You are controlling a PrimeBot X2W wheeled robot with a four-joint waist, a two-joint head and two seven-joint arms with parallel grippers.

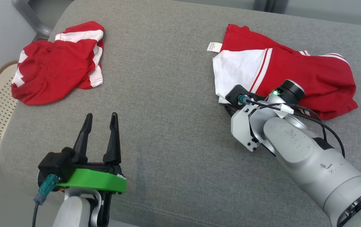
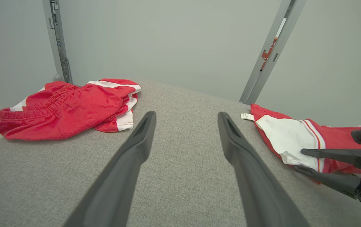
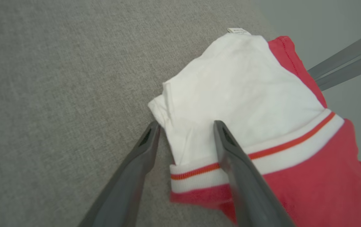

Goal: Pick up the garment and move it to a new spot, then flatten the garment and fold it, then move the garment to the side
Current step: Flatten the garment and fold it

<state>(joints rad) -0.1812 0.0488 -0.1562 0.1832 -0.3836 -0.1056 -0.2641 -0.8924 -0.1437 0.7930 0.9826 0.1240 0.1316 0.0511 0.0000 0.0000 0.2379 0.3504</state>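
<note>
Garment in red and white lies crumpled on the right part of the grey bench, with its white panel and a small label turned toward the middle. The right end effector is spread around the near white corner. One finger rests low beside the edge, the other stands over the striped band, and no cloth is pinched yet. I judge that the main risk is a shallow grip. If the jaws close so near the edge, they may catch only the top layer, or the corner may slip out when the arm lifts. The low finger could also drag on the bench cover and push the cloth away instead of taking it. Lifted by one corner, the piece may hang bunched and be hard to flatten later. A second red and white garment lies well apart at the far left and could be confused with this one. The left end effector hovers spread and empty over bare bench. In the head view the wrist covers the right fingertips. I cannot tell how many layers lie between them or what kind of garment it is, and the label is too small to read.
</note>
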